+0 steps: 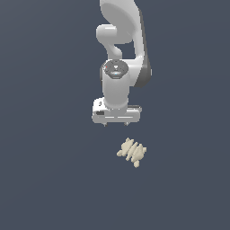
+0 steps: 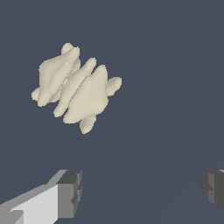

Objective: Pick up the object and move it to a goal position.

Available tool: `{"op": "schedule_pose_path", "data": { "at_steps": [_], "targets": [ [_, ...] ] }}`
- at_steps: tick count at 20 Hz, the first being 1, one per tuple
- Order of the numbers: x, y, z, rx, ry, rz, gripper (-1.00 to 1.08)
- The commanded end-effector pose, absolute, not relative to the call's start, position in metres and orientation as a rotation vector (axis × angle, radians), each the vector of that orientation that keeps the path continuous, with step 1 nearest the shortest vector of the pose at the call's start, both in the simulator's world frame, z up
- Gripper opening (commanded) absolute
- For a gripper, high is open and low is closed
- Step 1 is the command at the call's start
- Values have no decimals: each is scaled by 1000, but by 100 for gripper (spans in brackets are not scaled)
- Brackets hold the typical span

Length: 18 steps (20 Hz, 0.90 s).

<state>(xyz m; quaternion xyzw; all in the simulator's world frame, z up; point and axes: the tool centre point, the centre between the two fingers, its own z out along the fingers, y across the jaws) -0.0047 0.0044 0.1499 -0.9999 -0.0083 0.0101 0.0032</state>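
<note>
One Object, One Pincer, Well Apart

Exterior view: white arm point(image 1: 121, 49) hanging straight down mid-scene, pincer point(image 1: 116, 123) pointed at the dark blue-grey worktop point(image 1: 45, 179). Only short finger stubs visible under the palm, spread apart with nothing between them. Object point(image 1: 132, 152), cream-beige, ridged and knobby, lying on the worktop below the pincer and toward the exterior view's right, clear of it.

Wrist view: two dark grey fingertips point(image 2: 70, 194) set wide, bare worktop between them. Object point(image 2: 74, 86) lying outside that gap, off to one side, touching neither finger, ridges running diagonally, small knobs sticking out around its edge.
</note>
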Motion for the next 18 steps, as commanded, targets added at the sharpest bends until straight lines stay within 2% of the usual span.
{"op": "schedule_pose_path", "data": {
  "at_steps": [1,18],
  "targets": [
    [-5,4,150,-3135,-26,32,108],
    [-3,22,138,-3093,-45,27,108]
  ]
}}
